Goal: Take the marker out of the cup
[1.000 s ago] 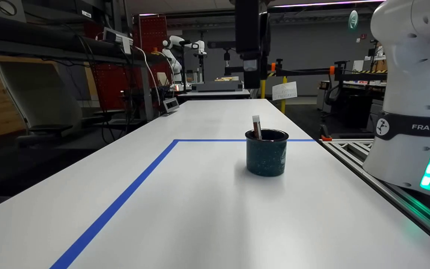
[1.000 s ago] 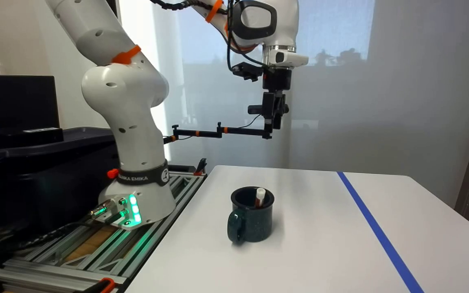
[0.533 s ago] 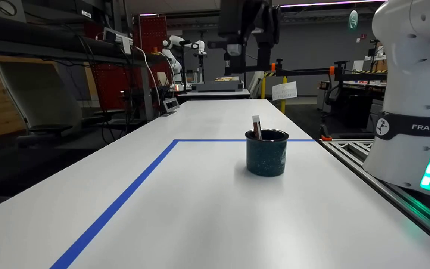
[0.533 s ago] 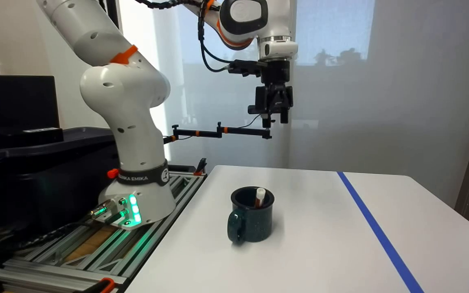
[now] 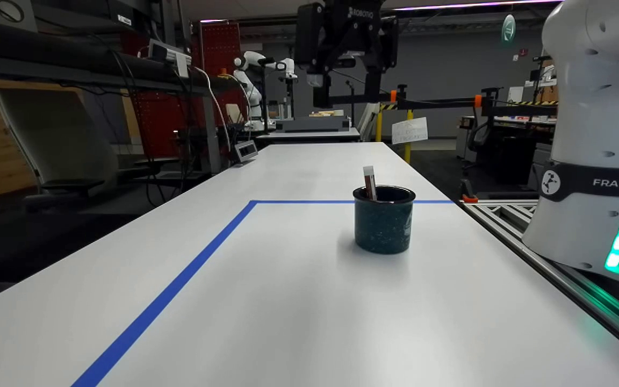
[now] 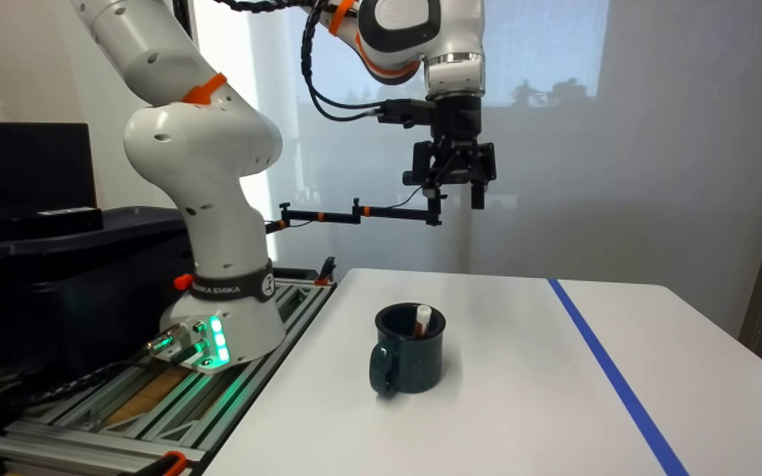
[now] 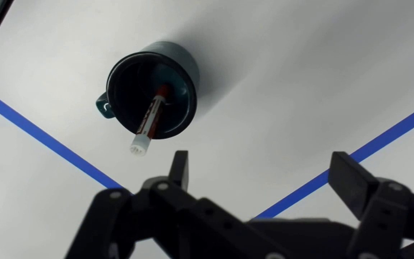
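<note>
The dark teal cup (image 5: 383, 231) stands upright on the white table in both exterior views (image 6: 421, 367). Its handle shows in an exterior view and in the wrist view, where the cup (image 7: 185, 61) is left of centre. The marker (image 5: 369, 183) leans inside the cup with its white end above the rim (image 6: 423, 320). In the wrist view the marker (image 7: 149, 120) has a red end down in the cup, its white end pointing toward the camera. My gripper (image 5: 347, 97) (image 6: 455, 201) is open and empty, high above the table and the cup. Its fingers are wide apart in the wrist view (image 7: 259, 162).
Blue tape lines (image 5: 196, 269) mark the white table (image 6: 520, 410). The robot base (image 6: 229, 330) stands on a metal frame (image 5: 562, 285) along one table edge. A thin black jointed arm (image 6: 335, 216) reaches out behind the gripper in an exterior view.
The gripper has turned about its upright axis, so both fingers now show apart in both exterior views. It has shifted slightly sideways. The cup and marker have not moved.
</note>
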Robot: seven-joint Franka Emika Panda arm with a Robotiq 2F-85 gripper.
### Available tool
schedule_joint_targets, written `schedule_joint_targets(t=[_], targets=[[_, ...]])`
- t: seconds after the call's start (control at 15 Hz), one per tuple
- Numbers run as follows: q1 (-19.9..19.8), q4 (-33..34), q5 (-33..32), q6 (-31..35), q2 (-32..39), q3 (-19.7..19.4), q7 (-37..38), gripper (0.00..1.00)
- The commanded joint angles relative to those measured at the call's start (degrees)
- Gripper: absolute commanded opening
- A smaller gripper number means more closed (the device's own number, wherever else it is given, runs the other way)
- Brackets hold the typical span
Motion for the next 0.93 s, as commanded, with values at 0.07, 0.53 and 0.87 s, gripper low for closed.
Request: schedule_joint_targets(t=[0.07,0.53,0.87], targets=[[-3.31,-0.04,-2.19,2.82,3.90,-0.69,7.06,1.00],[-5.15,-0.25,-2.24,5.91,12.09,-3.50,14.94,1.00],[-6.79,-0.34,-10.56,4.99,14.43,-3.96,21.63,1.00]])
